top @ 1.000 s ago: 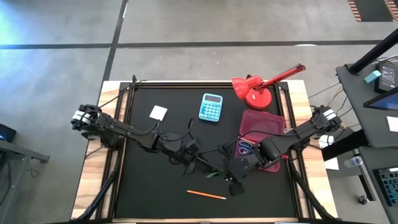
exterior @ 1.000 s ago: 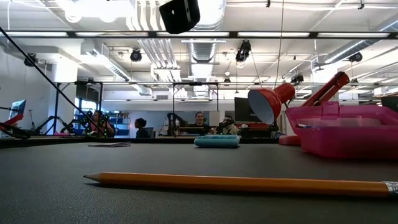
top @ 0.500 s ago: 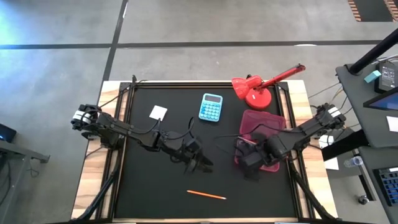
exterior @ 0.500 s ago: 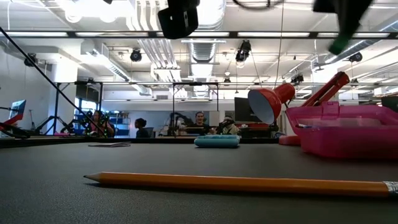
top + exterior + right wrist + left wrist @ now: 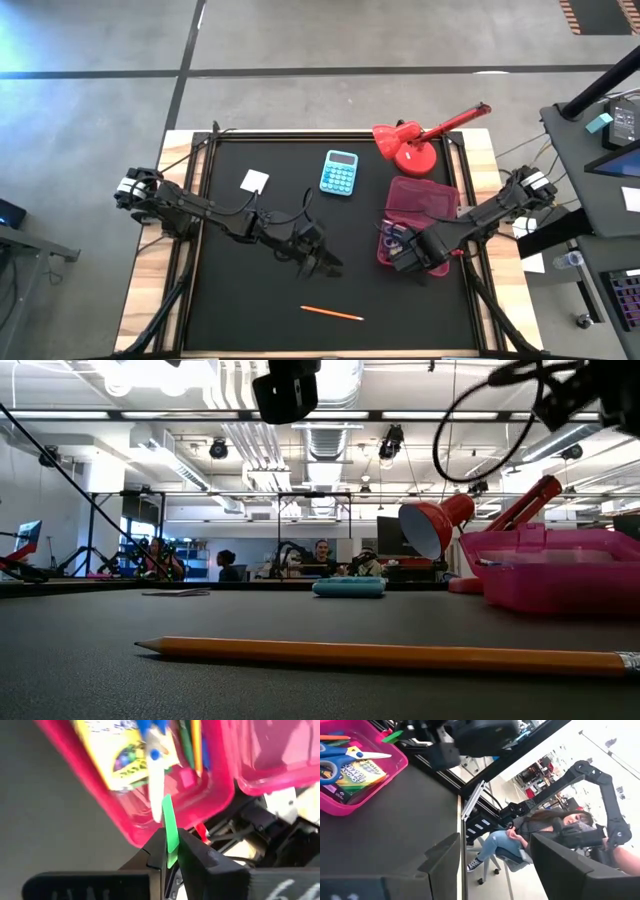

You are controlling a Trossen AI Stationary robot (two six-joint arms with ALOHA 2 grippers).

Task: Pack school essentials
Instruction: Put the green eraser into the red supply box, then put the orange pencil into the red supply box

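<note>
My right gripper [image 5: 403, 255] hovers at the near end of the open pink box [image 5: 420, 215], shut on a thin green piece [image 5: 169, 820]. The box holds blue-handled scissors [image 5: 340, 757], a yellow crayon box [image 5: 361, 772] and pencils. My left gripper [image 5: 326, 266] stands open over mid-table, with nothing between its fingers [image 5: 495, 850]. An orange pencil [image 5: 332, 313] lies flat near the table's front edge. A small white square [image 5: 255, 181] lies flat at the far left. My right gripper pinches the green piece between its two fingers [image 5: 192, 852]. The piece's lower part [image 5: 172, 855] sits between them, and its free end [image 5: 166, 802] juts out past the fingertips, over the box's near wall. The piece is lifted clear of table and box.
A light blue calculator [image 5: 339, 172] lies at the far middle. A red desk lamp [image 5: 415, 140] stands just behind the pink box, whose lid [image 5: 425, 195] lies open. Bare black mat spreads left of the pencil. People sit in the room beyond the table.
My right gripper has drawn away from my left gripper, going toward the table's right and far side with the green piece, up to the pink box's near end. My left gripper has stayed about where it was.
</note>
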